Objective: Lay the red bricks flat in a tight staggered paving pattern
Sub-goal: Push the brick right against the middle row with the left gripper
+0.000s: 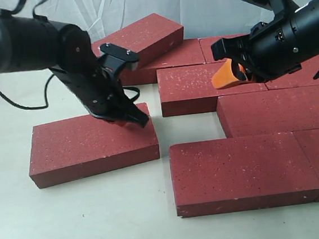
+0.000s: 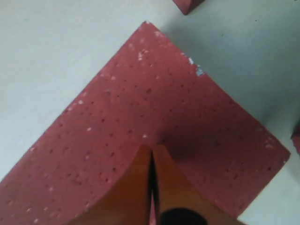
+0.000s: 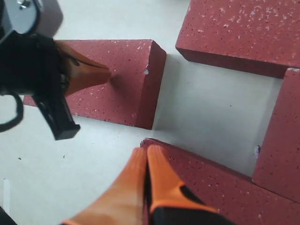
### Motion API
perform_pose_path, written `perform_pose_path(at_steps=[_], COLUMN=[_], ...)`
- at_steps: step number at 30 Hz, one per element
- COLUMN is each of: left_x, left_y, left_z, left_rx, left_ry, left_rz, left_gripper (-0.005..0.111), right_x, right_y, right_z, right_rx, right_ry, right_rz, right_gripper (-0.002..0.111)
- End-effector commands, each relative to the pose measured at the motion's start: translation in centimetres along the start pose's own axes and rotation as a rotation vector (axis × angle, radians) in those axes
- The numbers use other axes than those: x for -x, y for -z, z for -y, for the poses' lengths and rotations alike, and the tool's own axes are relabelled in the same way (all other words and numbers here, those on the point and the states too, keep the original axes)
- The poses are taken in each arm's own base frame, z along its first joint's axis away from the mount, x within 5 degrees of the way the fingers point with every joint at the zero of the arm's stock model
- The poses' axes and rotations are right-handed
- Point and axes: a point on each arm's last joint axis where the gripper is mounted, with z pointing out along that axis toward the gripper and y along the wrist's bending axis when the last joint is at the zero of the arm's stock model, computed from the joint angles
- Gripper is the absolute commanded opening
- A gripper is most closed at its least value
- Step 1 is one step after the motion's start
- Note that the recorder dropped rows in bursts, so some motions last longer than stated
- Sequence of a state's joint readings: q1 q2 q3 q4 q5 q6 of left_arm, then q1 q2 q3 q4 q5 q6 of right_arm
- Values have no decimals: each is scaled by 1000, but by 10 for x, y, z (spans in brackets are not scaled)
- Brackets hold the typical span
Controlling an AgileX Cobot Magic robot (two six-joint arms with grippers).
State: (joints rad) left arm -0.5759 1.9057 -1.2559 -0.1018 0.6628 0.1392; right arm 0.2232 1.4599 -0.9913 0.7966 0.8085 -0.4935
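Closest brick (image 1: 243, 170) lies flat, both arms with jaws closed

It sits at the front of the white desk (image 1: 74, 229) and touches another brick on its right side. Behind it, more red bricks (image 1: 271, 108) lie flat in staggered rows. A lone brick (image 1: 91, 143) lies apart on the left. The left gripper (image 1: 132, 117) has its tips just above the top face of this brick, jaws pressed together and empty. The right gripper (image 1: 228, 74) hovers above the rows, jaws together, holding nothing.
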Motion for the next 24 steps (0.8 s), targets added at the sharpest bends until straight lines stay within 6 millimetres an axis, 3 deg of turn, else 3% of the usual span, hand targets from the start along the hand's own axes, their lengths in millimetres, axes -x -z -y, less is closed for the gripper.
perform_pose_path(at_steps=[1, 7, 12, 21, 24], left_x=[9, 7, 7, 5, 6], left_y=[-18, -36, -36, -34, -19], left_z=[12, 30, 44, 44, 42], left_rx=[-17, -36, -50, -49, -21], left_ry=[-11, -68, -134, -214, -257], left_rz=[15, -7, -4, -25, -16], left_gripper=[0, 0, 0, 0, 0], right_x=[0, 0, 0, 0, 0], right_y=[0, 0, 0, 0, 0], right_z=[0, 0, 0, 0, 0], right_rx=[5, 11, 11, 10, 10], right_ry=[0, -4, -4, -1, 12], right_rz=[1, 2, 2, 2, 2], right_gripper=[-1, -1, -1, -1, -1])
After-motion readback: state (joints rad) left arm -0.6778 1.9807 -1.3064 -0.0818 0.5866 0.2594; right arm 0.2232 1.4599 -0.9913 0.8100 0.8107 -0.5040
